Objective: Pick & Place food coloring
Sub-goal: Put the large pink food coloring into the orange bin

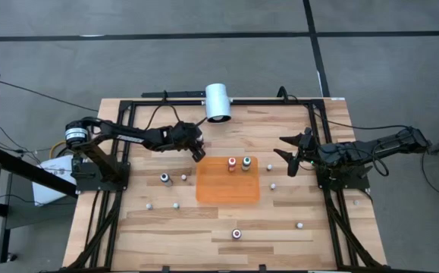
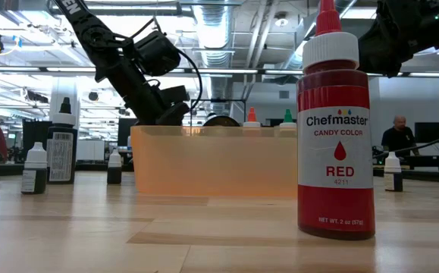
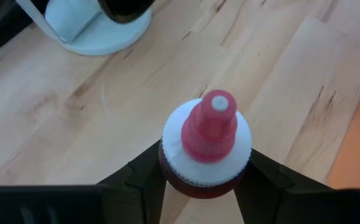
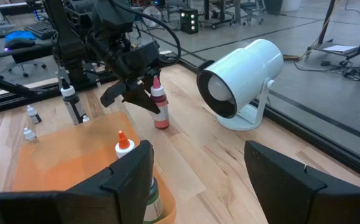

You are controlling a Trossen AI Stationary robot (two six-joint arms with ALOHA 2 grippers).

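Note:
The food coloring bottles are small, with coloured tops. Two stand on the orange mat [image 1: 228, 186], one red-topped [image 1: 232, 163] and one green-topped [image 1: 246, 163]. Others stand scattered on the wood, and a red one [image 2: 335, 129] is close to the low camera. My left gripper [image 1: 197, 149] is by the mat's far left corner, shut on a pink-topped bottle [image 3: 207, 143]. My right gripper [image 1: 287, 154] hangs open just right of the mat and touches nothing. In the low view the mat hides the held bottle. My left gripper pinches the pink-topped bottle between its two fingers [image 3: 143, 180], on the dark red body just under the white cap collar [image 3: 195, 185]. It comes slanting from above and from the table's left [image 4: 136, 92]. The bottle leans slightly; whether its base [image 4: 161, 124] touches the table I cannot tell.
A white cylinder on a stand [image 1: 217, 102] sits at the far edge, close behind the left gripper. Loose bottles stand left of the mat [image 1: 165, 179] and near the front edge [image 1: 236, 233]. A black frame [image 1: 128, 114] borders the table. People show in the room beyond.

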